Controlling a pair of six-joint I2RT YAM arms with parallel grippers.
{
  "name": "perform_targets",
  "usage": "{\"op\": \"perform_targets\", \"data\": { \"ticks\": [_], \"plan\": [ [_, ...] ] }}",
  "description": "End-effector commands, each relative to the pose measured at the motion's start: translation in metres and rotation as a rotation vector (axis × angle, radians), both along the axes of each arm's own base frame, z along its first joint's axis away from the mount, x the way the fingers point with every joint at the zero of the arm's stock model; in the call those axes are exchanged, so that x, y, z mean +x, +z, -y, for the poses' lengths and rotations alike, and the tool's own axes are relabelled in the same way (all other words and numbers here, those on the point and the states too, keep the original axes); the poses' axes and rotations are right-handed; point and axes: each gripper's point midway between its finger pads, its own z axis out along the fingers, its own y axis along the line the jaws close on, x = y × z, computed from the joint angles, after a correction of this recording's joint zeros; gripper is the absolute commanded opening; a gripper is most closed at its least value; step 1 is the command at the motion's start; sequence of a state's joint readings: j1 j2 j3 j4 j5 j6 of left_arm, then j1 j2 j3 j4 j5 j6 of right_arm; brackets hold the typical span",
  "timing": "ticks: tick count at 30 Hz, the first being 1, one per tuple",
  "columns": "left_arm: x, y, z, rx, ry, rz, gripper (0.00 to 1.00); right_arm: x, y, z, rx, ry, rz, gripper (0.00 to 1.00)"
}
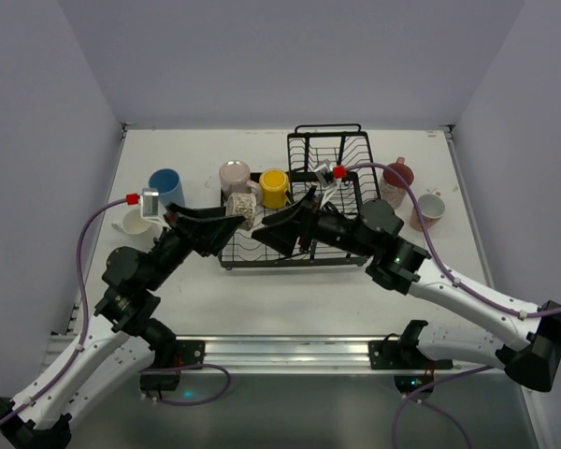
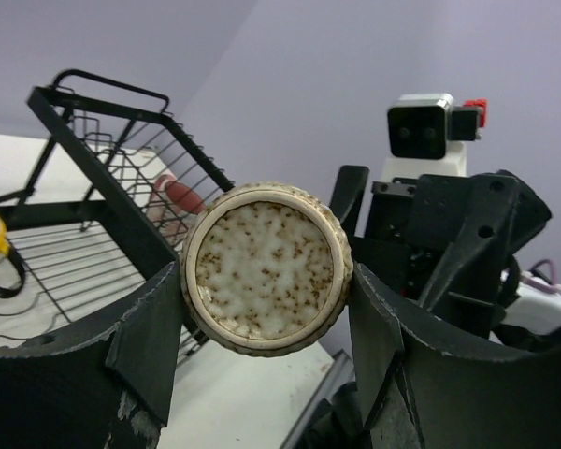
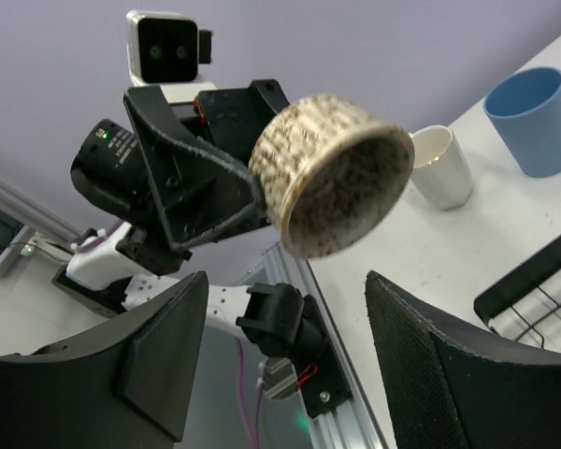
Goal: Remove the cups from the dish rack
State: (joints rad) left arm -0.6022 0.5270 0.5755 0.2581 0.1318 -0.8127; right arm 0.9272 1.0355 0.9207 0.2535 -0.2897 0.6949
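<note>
Sideways, speckled cup (image 2: 266,269) in L gripper (image 2: 262,299), mouth toward wide R gripper (image 3: 290,323)

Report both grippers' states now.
Left gripper: closed on the speckled cup.
Right gripper: open, holding nothing.

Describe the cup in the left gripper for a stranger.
Find the black wire dish rack; at its near left corner the left gripper holds a cream cup sideways. Unlike the yellow mug and pink mug behind, it is ribbed and speckled.
</note>
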Motion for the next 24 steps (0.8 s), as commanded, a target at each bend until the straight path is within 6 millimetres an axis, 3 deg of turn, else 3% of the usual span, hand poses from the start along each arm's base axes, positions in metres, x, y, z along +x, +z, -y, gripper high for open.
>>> {"op": "perform_targets", "data": {
  "ticks": [1, 7, 13, 15, 18, 20, 21, 23, 24],
  "plan": [
    [-0.025, 0.026, 0.008, -0.118, -0.145, 0.050, 0.00, 0.002, 0.054, -0.008, 0.128, -0.021, 0.106, 0.69],
    [-0.033, 0.033, 0.005, -0.156, -0.163, 0.058, 0.00, -0.003, 0.072, -0.012, 0.198, 0.011, 0.120, 0.60],
    [-0.041, 0.036, 0.010, -0.204, -0.234, 0.051, 0.00, -0.004, 0.062, -0.024, 0.203, 0.052, 0.094, 0.47],
    [-0.044, 0.037, 0.010, -0.221, -0.250, 0.049, 0.00, -0.008, 0.069, -0.024, 0.225, 0.069, 0.110, 0.35],
    [-0.048, 0.039, 0.010, -0.248, -0.274, 0.045, 0.00, -0.009, 0.072, -0.024, 0.238, 0.081, 0.109, 0.24],
    [-0.051, 0.043, 0.010, -0.255, -0.285, 0.054, 0.01, -0.012, 0.075, -0.024, 0.262, 0.092, 0.109, 0.07],
    [-0.052, 0.043, 0.010, -0.252, -0.288, 0.060, 0.08, -0.011, 0.071, -0.023, 0.265, 0.089, 0.097, 0.00],
    [-0.050, 0.043, 0.008, -0.229, -0.265, 0.062, 0.28, -0.012, 0.074, -0.018, 0.286, 0.077, 0.091, 0.00],
    [-0.048, 0.041, 0.005, -0.219, -0.238, 0.049, 0.58, -0.012, 0.070, -0.017, 0.280, 0.072, 0.085, 0.00]
  ]
}}
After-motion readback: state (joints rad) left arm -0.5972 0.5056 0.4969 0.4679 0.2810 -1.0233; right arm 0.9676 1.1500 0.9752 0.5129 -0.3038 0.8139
